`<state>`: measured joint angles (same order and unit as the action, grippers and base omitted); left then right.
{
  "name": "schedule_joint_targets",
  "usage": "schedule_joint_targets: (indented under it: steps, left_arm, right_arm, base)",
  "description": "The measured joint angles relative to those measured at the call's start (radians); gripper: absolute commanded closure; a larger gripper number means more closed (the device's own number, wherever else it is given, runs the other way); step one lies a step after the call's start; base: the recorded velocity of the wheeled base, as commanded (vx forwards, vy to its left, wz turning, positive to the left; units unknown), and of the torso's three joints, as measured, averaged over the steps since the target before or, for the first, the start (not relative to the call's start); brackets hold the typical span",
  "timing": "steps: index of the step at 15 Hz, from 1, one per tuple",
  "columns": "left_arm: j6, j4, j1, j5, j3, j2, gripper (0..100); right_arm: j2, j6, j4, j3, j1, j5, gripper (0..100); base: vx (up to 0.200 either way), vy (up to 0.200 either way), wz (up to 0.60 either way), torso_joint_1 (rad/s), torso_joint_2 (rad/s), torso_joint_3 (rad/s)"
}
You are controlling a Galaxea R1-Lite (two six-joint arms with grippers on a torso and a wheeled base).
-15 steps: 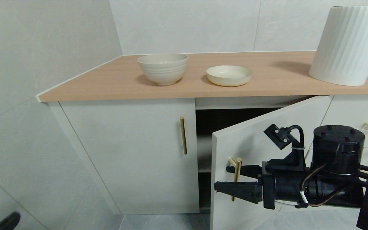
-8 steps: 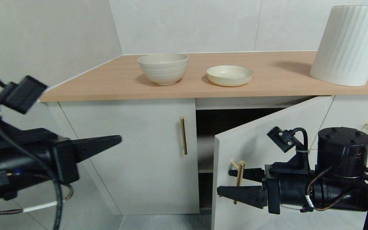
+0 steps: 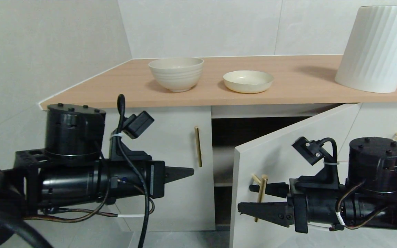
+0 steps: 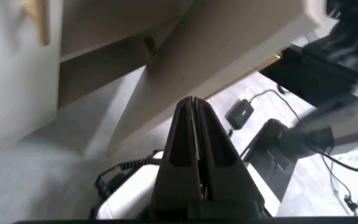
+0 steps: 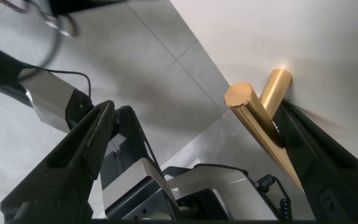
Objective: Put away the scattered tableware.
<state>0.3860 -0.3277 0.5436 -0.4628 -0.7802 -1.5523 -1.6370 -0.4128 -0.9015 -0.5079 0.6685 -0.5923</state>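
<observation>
We see the cream bowl upright toward the left end of the wooden countertop. The shallow cream dish sits near it but apart, and a white ribbed container stands at the right end. Below the front edge, our right gripper has its fingers spread either side of the brass handle on the half-open cabinet door, the bar against one finger and unclamped. Our left gripper, its fingers pressed together on nothing, is level before the closed left door.
</observation>
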Motion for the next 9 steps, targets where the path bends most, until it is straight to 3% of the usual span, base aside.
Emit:
schedule_joint_targets:
  steps: [5, 9]
  left_arm:
    - [-0.001, -0.258, 0.072, 0.011, -0.018, -0.195, 100]
    - [-0.001, -0.280, 0.139, 0.056, -0.111, -0.293, 100]
  right_arm:
    - [0.011, 0.002, -0.006, 0.007, -0.004, 0.003, 0]
    - [0.008, 0.003, -0.008, 0.008, -0.016, 0.003, 0]
  base:
    - [0.000, 0.000, 0.00, 0.000, 0.00, 0.000]
    - [0.000, 0.000, 0.00, 0.000, 0.00, 0.000]
